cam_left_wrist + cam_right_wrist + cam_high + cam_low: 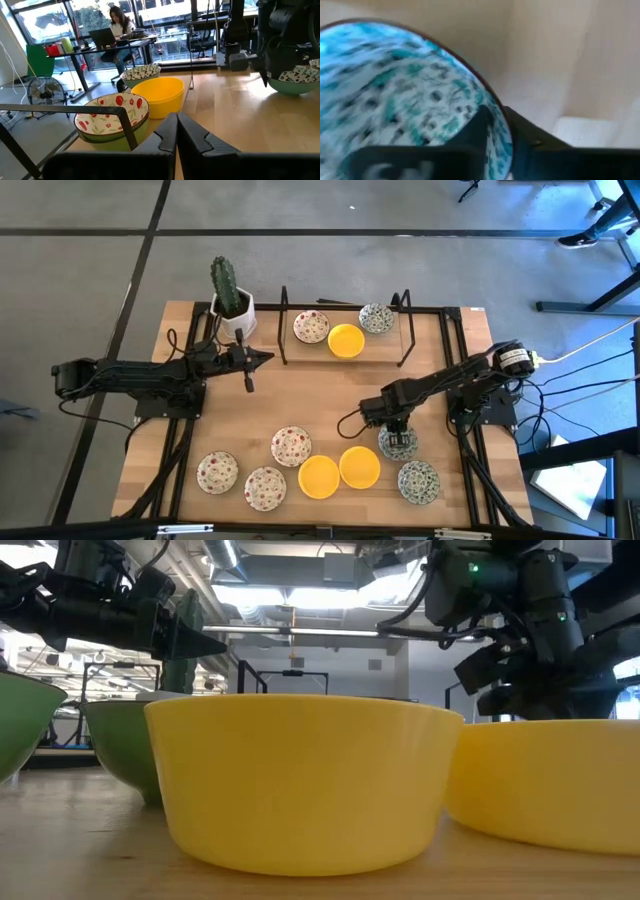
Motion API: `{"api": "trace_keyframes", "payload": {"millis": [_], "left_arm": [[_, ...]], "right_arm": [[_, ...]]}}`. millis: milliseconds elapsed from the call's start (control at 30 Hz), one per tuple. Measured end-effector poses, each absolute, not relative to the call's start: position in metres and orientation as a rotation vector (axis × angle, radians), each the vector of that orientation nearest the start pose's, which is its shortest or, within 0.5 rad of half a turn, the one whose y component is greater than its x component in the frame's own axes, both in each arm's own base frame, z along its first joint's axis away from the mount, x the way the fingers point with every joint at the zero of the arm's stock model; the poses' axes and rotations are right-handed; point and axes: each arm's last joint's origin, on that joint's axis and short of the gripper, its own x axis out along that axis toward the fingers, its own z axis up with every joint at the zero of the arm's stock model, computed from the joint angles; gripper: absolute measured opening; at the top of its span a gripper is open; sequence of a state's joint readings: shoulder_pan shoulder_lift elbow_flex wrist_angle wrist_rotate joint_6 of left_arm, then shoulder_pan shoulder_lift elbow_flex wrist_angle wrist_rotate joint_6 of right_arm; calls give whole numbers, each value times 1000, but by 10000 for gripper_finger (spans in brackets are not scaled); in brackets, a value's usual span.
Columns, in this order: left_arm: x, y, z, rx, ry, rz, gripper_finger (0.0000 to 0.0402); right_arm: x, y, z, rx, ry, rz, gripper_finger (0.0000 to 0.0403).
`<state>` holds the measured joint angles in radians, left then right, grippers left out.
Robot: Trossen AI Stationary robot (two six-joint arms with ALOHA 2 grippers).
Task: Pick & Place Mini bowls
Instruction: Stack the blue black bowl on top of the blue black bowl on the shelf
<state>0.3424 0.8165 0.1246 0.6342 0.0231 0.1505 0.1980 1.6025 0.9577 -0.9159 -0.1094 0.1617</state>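
Several mini bowls stand on the wooden table. Near the front edge are three red-speckled ones, two yellow ones and two green-blue ones. My right gripper points down over the farther green-blue bowl and is shut on its rim. Three more bowls, red-speckled, yellow and green-blue, stand inside a black wire rack at the far edge. My left gripper hovers shut and level, near the rack's left end, touching nothing. My right gripper holds the green-blue bowl by its rim, one finger inside the bowl and the other outside. The fingers come from above, pointing down. The bowl stands upright below the gripper; whether it has left the table I cannot tell.
A white square pot with a cactus stands at the far left corner, beside the rack. Bare wood lies between the rack and the front row of bowls. Beyond the table a person sits at a desk.
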Motion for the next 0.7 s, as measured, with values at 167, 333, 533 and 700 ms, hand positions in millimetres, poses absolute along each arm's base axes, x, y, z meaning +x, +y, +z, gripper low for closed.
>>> {"api": "trace_keyframes", "payload": {"millis": [167, 333, 533, 700], "left_arm": [[153, 54, 180, 132, 79, 314, 5], [153, 54, 180, 121, 77, 315, 2], [153, 54, 180, 101, 74, 315, 8], [153, 54, 180, 80, 71, 316, 5]], "right_arm": [[256, 49, 175, 53, 1561, 148, 24], [253, 40, 193, -15, 1452, 118, 18], [239, 26, 246, -14, 1105, 73, 14], [204, 18, 268, 48, 814, 68, 14]]}}
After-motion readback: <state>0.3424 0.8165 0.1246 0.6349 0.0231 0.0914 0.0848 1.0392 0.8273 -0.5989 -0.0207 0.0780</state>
